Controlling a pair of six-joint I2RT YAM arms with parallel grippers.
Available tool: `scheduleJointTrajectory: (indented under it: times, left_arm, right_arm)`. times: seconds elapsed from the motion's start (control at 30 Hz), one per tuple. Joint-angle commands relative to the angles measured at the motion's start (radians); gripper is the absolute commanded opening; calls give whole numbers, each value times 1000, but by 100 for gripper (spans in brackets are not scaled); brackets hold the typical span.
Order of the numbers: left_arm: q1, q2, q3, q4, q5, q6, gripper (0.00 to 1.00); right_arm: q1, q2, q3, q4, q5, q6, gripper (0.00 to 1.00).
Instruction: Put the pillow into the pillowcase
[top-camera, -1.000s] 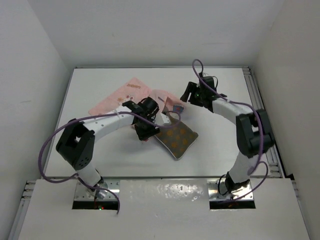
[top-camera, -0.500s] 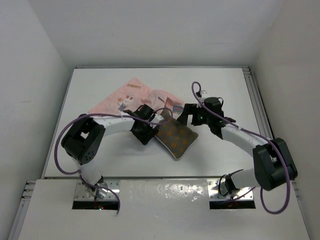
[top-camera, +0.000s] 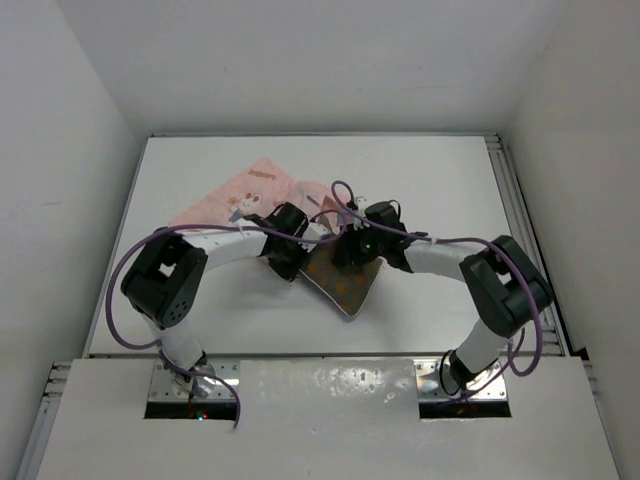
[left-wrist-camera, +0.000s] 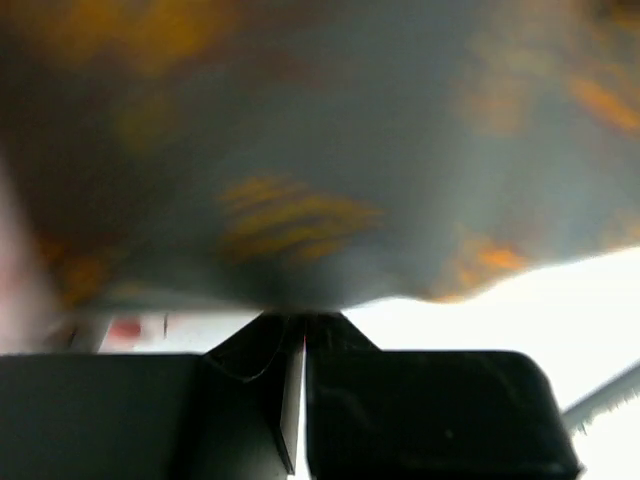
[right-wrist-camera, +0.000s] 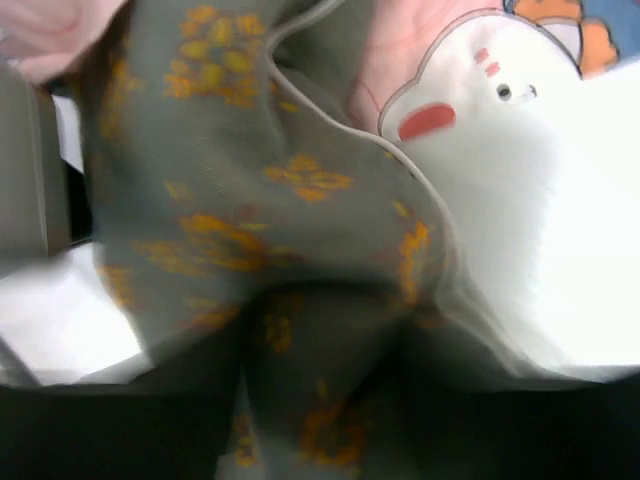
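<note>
Two grippers (top-camera: 284, 262) (top-camera: 347, 250), one pillow (top-camera: 345, 286), one pillowcase (top-camera: 240, 195)

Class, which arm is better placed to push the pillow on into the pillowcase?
Probably right. The right claw sits against the pillow, and its camera looks across the pillow straight at the pillowcase. The left claw is shut on the pillow's edge, only holding it.

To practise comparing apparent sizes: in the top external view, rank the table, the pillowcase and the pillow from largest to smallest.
Largest: the table.
Next: the pillowcase, judged by its visible pink part.
Smallest: the pillow, but it is partly covered, so its ranking against the pillowcase is unsure.
</note>
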Motion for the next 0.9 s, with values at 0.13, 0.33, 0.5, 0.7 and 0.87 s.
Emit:
scheduleJointTrajectory:
  times: [0.13,0.33,0.5,0.7,0.87]
  left_arm:
    - [2,-93,117,-172,230,179,0]
    - [-55,-88,244,-341,400,359,0]
    - [-116,-41,386,-393,463,408,0]
    - [-115,4,399,-364,426,359,51]
    - [-52,-16,513,-505,482,424,84]
  right_arm:
    - [-31,50,92,242,-131,211,0]
    - [-83,36,110,539,-87,442,0]
    - [-45,44,101,555,-56,464,0]
    - [-34,7,-33,518,-55,419,0]
    - [-26,-31,-97,436,-79,339,7]
